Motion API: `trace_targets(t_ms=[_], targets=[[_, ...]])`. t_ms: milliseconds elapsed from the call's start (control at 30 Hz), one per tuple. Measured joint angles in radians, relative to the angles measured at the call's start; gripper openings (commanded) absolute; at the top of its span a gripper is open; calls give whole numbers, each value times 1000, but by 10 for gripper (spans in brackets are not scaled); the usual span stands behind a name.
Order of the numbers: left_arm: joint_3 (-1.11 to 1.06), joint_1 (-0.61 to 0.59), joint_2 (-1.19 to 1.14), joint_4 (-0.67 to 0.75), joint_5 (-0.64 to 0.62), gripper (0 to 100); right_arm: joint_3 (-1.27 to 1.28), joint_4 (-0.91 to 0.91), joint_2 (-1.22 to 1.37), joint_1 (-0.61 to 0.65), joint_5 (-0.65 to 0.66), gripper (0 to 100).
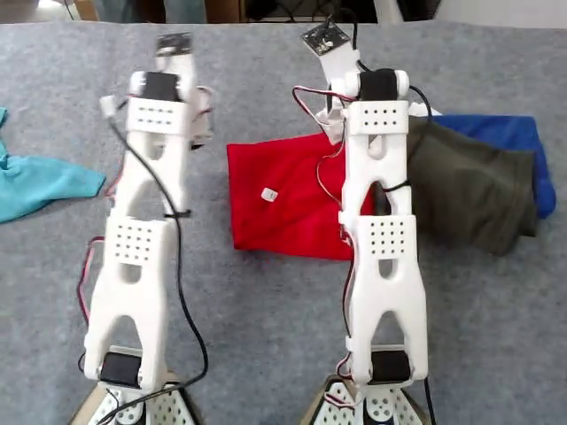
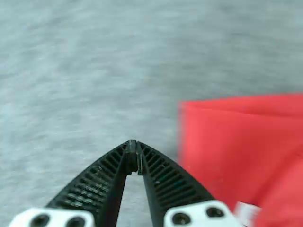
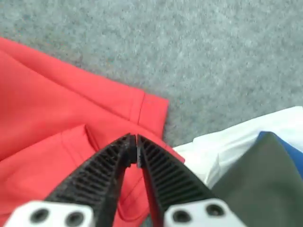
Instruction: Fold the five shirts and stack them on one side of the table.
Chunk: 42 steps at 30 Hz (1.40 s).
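A folded red shirt (image 1: 283, 199) lies mid-table, a small white tag on top. Its right edge is overlapped by an olive shirt (image 1: 469, 190), which rests on a blue shirt (image 1: 505, 133). A teal shirt (image 1: 40, 181) lies crumpled at the table's left edge. My left gripper (image 2: 132, 146) is shut with nothing in it, over bare grey cloth just beside the red shirt (image 2: 241, 146). My right gripper (image 3: 132, 142) is shut too, its tips above the red shirt (image 3: 57, 118) near a sleeve hem. A white shirt (image 3: 222, 146) peeks out beneath the olive shirt (image 3: 255, 184).
A grey felt cover (image 1: 266, 336) spans the table. Both white arms stretch from the near edge toward the far side; the right arm (image 1: 381, 239) crosses over the seam between red and olive shirts. Open cover lies between the arms near the front.
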State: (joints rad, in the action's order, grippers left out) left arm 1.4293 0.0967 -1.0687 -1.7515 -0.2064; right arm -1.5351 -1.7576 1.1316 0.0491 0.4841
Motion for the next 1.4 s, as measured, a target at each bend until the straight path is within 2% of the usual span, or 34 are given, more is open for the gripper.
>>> trace_targets(t_ms=[67, 167, 233, 400, 600, 733, 867, 1100, 1233, 1400], targets=[[5, 48, -37, 58, 0, 28, 63, 0, -40, 9, -3, 15], [3, 46, -120, 121, -54, 29, 173, 17, -51, 12, -20, 15], [3, 38, -146, 132, -121, 28, 198, 26, -48, 8, -38, 15], [3, 34, -172, 137, -157, 29, 196, 57, -52, 18, -61, 15], [87, -152, -172, 74, -161, 29, 196, 57, -52, 94, -78, 15], [158, -270, -181, 91, -166, 29, 196, 69, -8, 140, -84, 15], [167, -305, -244, 153, -166, 29, 196, 43, 43, 133, -84, 15], [192, -305, -265, 166, -166, 29, 215, 0, 43, 110, -84, 15], [192, -305, -265, 172, -166, 29, 324, 0, -20, 97, -84, 15], [192, -305, -265, 172, -166, 29, 606, 0, -173, 97, -51, 15]])
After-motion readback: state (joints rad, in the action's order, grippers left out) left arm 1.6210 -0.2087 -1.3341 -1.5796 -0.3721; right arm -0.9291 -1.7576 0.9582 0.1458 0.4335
